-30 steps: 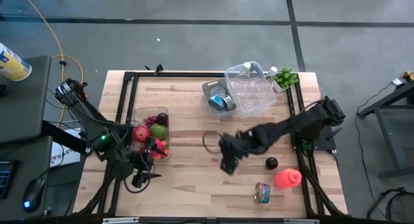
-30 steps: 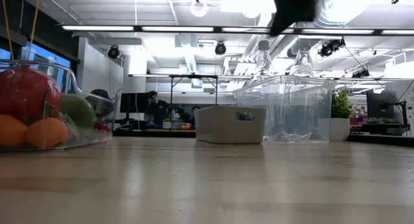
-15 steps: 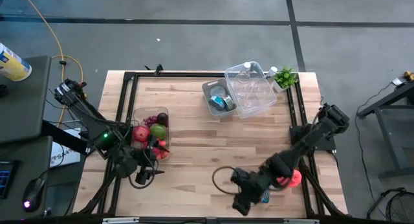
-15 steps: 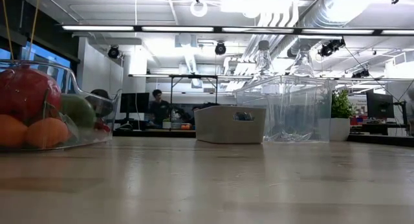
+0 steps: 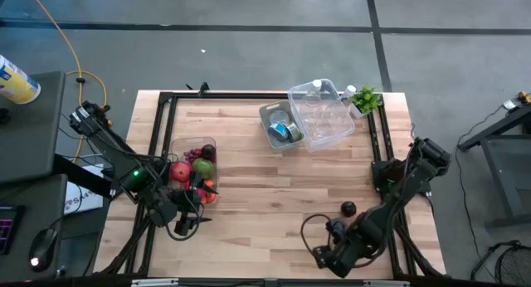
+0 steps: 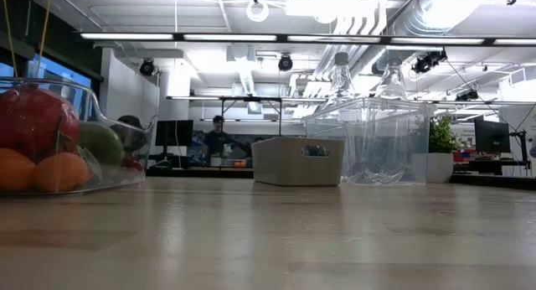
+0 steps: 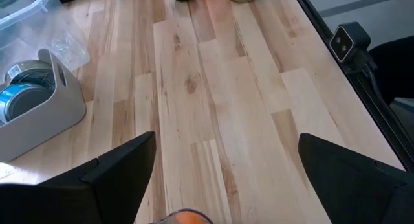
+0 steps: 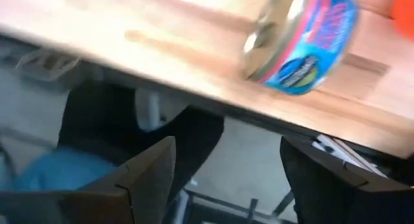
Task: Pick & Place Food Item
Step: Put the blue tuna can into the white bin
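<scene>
A blue and pink labelled can (image 8: 304, 46) lies on its side on the wood table, close to the near edge. My right gripper (image 8: 226, 179) is open, a little short of the can, and touches nothing. In the high view it (image 5: 328, 256) hangs well above the table's near edge, and its arm covers the can. A small dark fruit (image 5: 348, 208) sits on the table beside that arm. My left gripper (image 5: 187, 225) waits open, empty, just near of the clear fruit bowl (image 5: 192, 172).
A grey bin with cans (image 5: 280, 125) and a clear box with bottles (image 5: 319, 113) stand at the far side, a small plant (image 5: 363, 98) at the far right corner. The low view shows the fruit bowl (image 6: 59, 139) at its left. Bare wood (image 5: 249, 179) lies mid-table.
My right arm has swung from the middle of the table toward the near edge and somewhat to the right, out of the low view's top. It now covers the can and the red item that showed before. My left gripper has hardly moved.
</scene>
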Robot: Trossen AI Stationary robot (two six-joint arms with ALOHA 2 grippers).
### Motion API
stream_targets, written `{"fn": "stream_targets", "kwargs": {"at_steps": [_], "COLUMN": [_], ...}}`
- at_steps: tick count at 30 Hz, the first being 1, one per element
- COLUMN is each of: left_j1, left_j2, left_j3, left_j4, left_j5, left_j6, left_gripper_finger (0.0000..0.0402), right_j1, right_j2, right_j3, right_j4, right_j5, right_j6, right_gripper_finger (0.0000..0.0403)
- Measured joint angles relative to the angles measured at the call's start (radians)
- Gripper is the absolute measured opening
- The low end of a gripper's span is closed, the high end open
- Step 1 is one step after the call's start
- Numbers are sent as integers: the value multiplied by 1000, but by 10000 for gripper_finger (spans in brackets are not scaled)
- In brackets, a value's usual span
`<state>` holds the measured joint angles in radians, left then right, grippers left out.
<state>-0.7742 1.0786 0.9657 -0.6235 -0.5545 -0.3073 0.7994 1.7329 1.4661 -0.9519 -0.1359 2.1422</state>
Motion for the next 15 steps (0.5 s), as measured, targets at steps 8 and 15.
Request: {"fn": "stream_targets", "kwargs": {"at_steps": [8, 15], "left_j1": [0, 0], "left_j2": [0, 0], "left_j3": [0, 0], "left_j4": [0, 0], "left_j5": [0, 1], "left_j6": [0, 4], "left_gripper_finger": [365, 365], "right_j1": [-14, -41], "right_j2": [60, 106], "right_j3": [-25, -27], "right_j4": [12, 9], "right_j5": [-106, -143], "right_j6": [39, 37], "right_gripper_finger": [266, 266]}}
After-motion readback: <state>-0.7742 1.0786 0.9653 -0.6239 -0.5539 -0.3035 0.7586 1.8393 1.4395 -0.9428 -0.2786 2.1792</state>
